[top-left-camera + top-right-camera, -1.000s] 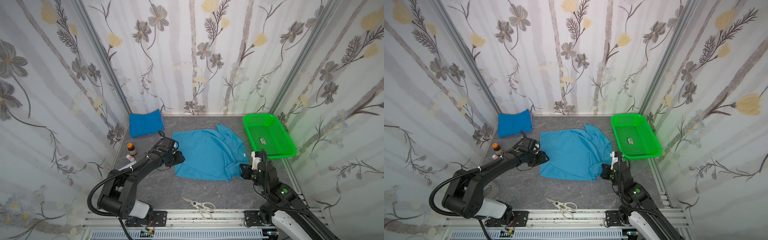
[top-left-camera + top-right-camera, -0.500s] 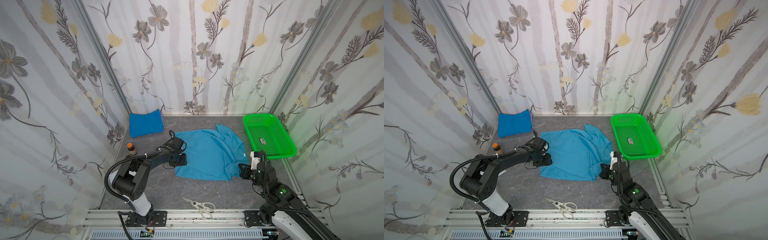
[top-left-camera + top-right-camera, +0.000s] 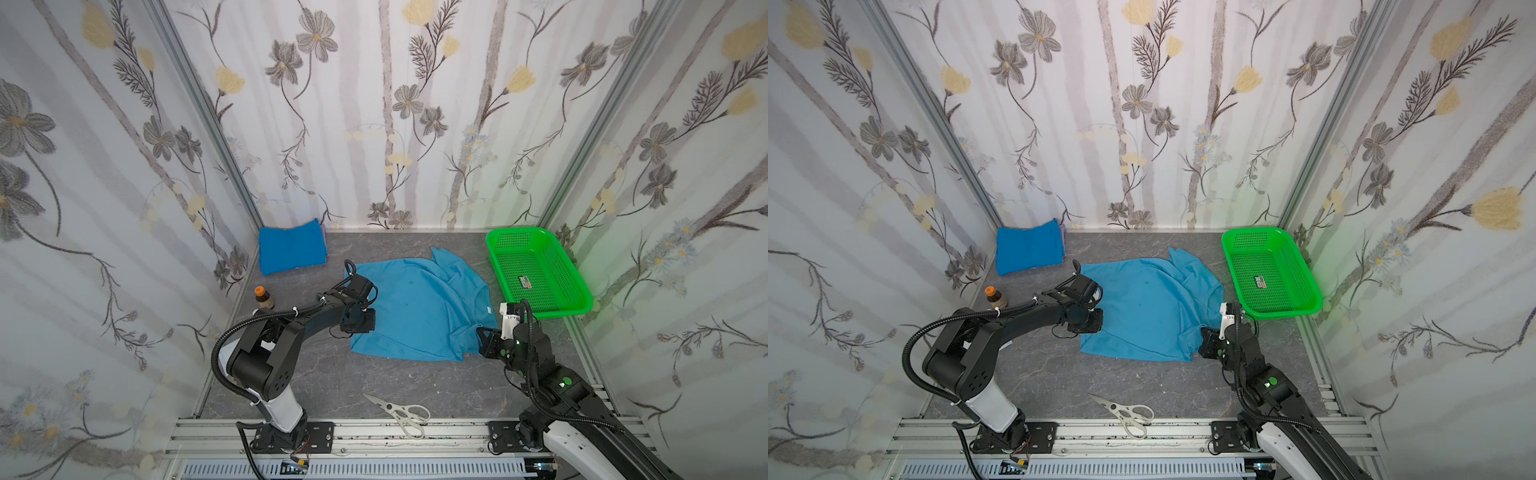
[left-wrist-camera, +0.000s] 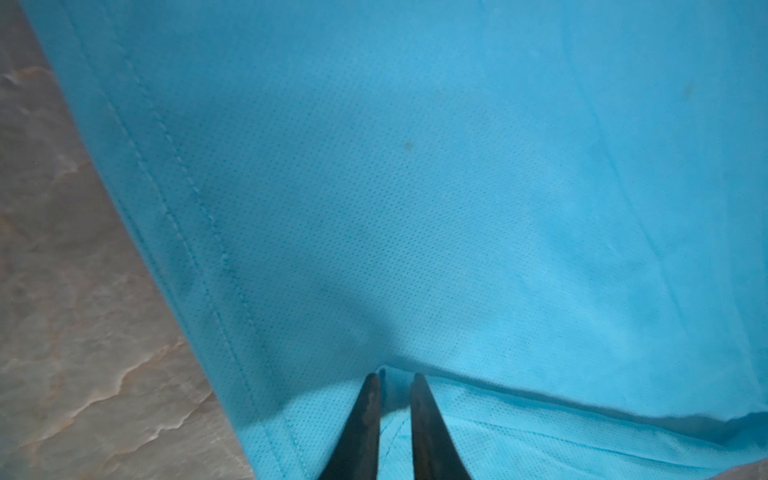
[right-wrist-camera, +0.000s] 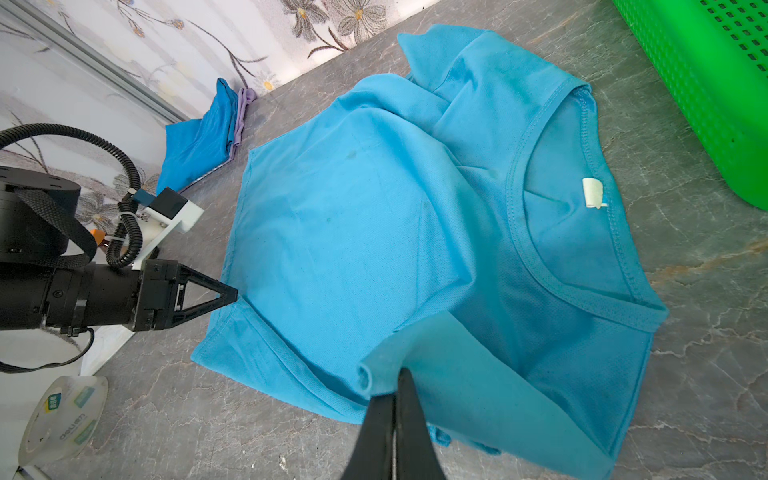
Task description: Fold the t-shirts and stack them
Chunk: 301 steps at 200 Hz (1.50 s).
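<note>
Shirt position: the light sky-blue t-shirt (image 3: 419, 316) is lying spread and partly creased on the middle of the desk (image 3: 332, 386), between the two arms. The left fingers (image 4: 365, 424) are standing narrow, pinching a fold of cloth at the shirt's hemmed side. The right fingers (image 5: 411, 424) are pressing together on a raised fold at the shirt's collar-side corner. The darker blue t-shirt (image 3: 291, 251) is lying folded in the far left corner, well apart. A green basket (image 3: 548, 311) is sitting just beside the collar. Scissors (image 3: 399, 411) are lying near the front rail.
</note>
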Each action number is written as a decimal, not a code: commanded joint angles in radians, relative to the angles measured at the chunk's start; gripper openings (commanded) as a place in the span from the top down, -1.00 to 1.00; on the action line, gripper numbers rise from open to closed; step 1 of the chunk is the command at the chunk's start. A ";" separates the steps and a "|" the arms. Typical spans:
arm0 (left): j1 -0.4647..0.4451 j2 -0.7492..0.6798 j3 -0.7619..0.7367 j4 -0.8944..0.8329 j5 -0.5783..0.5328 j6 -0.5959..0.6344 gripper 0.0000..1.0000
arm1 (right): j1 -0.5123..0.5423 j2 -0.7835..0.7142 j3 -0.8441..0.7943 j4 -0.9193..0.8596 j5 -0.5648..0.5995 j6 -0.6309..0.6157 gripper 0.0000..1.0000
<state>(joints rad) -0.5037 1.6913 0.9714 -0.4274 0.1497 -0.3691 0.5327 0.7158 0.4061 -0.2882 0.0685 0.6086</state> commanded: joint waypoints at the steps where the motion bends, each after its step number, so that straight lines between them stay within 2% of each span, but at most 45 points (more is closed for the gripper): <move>1: -0.004 -0.011 0.005 -0.027 -0.017 0.006 0.71 | 0.003 0.000 0.009 0.046 -0.013 -0.004 1.00; 17: -0.005 -0.011 0.003 -0.028 -0.019 0.008 0.70 | 0.003 0.000 0.009 0.048 -0.014 -0.004 1.00; 34: -0.004 -0.003 0.003 -0.028 -0.016 0.007 0.60 | 0.001 0.002 0.011 0.050 -0.020 -0.004 1.00; 48: -0.004 0.008 0.007 -0.029 -0.021 0.006 0.34 | 0.001 0.001 0.016 0.045 -0.022 -0.005 1.00; 72: -0.005 0.013 0.008 -0.027 -0.017 0.007 0.32 | 0.002 -0.010 0.015 0.035 -0.018 -0.007 1.00; 93: -0.007 0.008 0.009 -0.025 -0.011 0.007 0.46 | 0.002 -0.016 0.016 0.032 -0.013 -0.006 1.00; 129: -0.010 0.000 0.010 -0.034 0.001 0.007 1.00 | 0.003 -0.013 0.016 0.035 -0.017 -0.006 1.00; 180: -0.006 -0.119 0.056 -0.107 -0.036 0.020 1.00 | 0.001 0.027 0.036 0.059 -0.029 -0.041 1.00; 230: 0.012 -0.200 0.102 -0.142 0.019 0.028 1.00 | -0.003 0.105 0.134 0.065 -0.036 -0.137 1.00; 238: 0.019 -0.180 0.102 -0.154 0.017 0.025 0.73 | -0.004 0.126 0.151 0.057 -0.048 -0.145 1.00; 255: 0.040 -0.086 0.101 -0.177 0.069 0.008 0.51 | -0.003 0.152 0.167 0.045 -0.071 -0.145 1.00; 272: 0.031 -0.018 0.084 -0.149 0.069 -0.009 0.38 | -0.002 0.143 0.149 0.060 -0.085 -0.133 1.00; 301: 0.017 0.012 0.058 -0.094 0.052 -0.015 0.18 | -0.002 0.110 0.119 0.071 -0.089 -0.124 1.00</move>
<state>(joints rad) -0.4812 1.6855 1.0405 -0.5545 0.2039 -0.3672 0.5293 0.8433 0.5392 -0.2501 -0.0021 0.4847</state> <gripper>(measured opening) 0.374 0.049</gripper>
